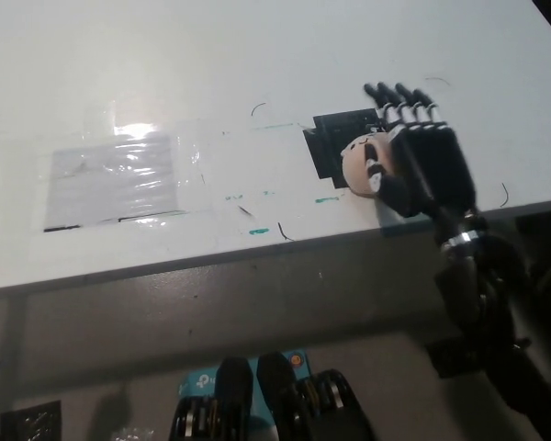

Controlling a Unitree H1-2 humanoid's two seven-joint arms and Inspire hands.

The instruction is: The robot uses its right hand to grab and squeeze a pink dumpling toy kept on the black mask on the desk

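The desk (257,55) is a flat, smooth white sheet with a grey front edge running across the frame below it. At far left on the surface lies a rectangular patch of clear glossy film (115,179), wrinkled, catching a bright glare at its upper edge; a dull grey rectangle shows through it. To its right the top carries thin teal marker dashes (257,231) and a few short dark pen strokes. Further right sits the black mask (335,138), a matte, square-cornered dark patch lying flat near the desk's front edge. The pink dumpling toy (358,163) rests on the mask's lower right part: a rounded, soft-looking pale pink lump with small dark face markings on its upper left side. Just beside it to the right, touching or nearly touching its flank, is the right hand (422,161), black, hard-shelled and glossy, with white bands across the knuckle segments. Its fingers (395,95) are extended and spread, pointing away up the desk past the mask's top edge, and are not wrapped round the toy; the thumb lies close against the toy's right side. The black forearm runs down to the lower right corner. Left hand barely in view at the left edge.
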